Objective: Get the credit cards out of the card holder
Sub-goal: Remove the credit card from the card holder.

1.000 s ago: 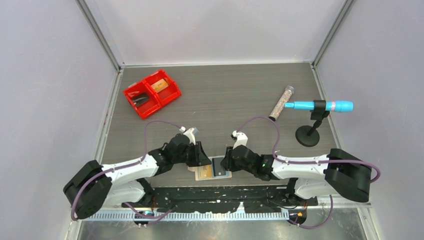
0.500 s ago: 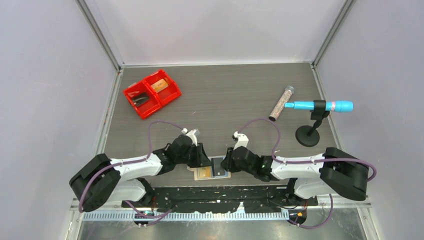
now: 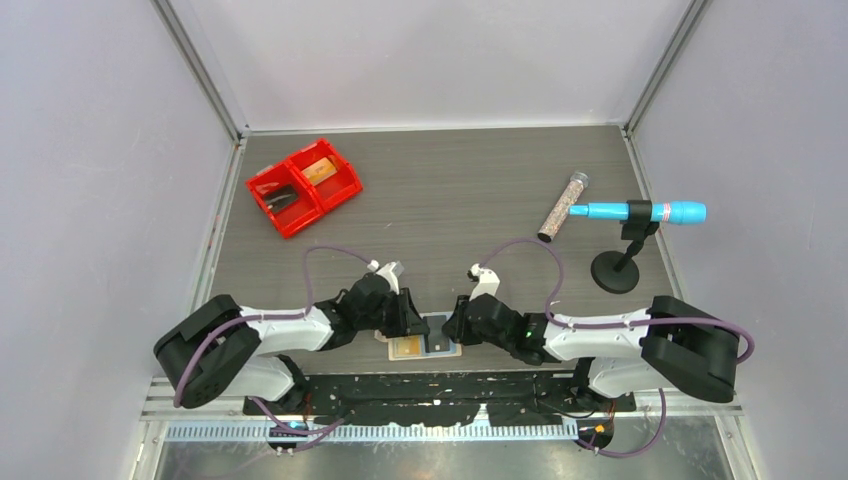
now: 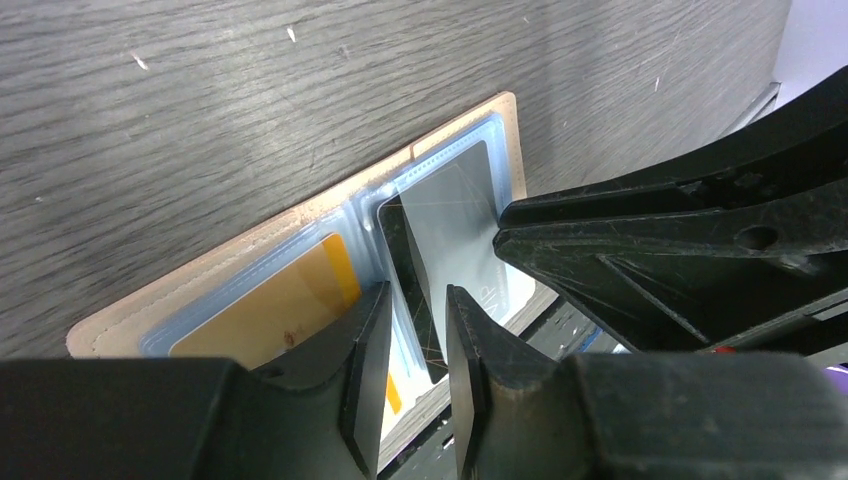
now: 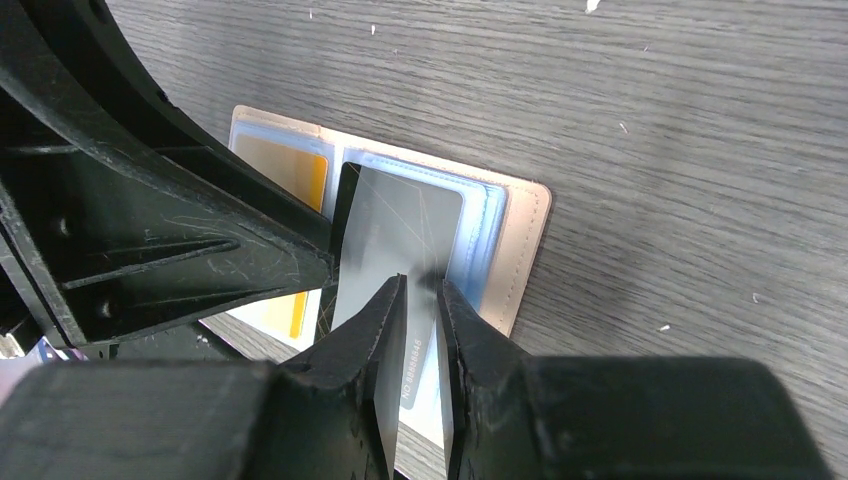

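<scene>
Grey card [image 5: 400,230] has its right edge between the slightly open fingers of the right gripper [image 5: 420,288], not yet gripped, and it lies flat in the right pocket of the holder [image 5: 520,250]. The left gripper [image 4: 418,298] straddles the card's other edge with its fingers narrowly apart; whether it grips cannot be told. The holder lies open and flat at the near edge of the surface [image 5: 650,150], between both arms, with a yellow card [image 4: 270,300] in its left pocket.

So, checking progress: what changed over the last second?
The left arm swung its elbow rightward, and the left pincer edged slightly toward the near edge. No new grasp or release shows. The right pincer, card holder, grey card and red bin stayed put.
</scene>
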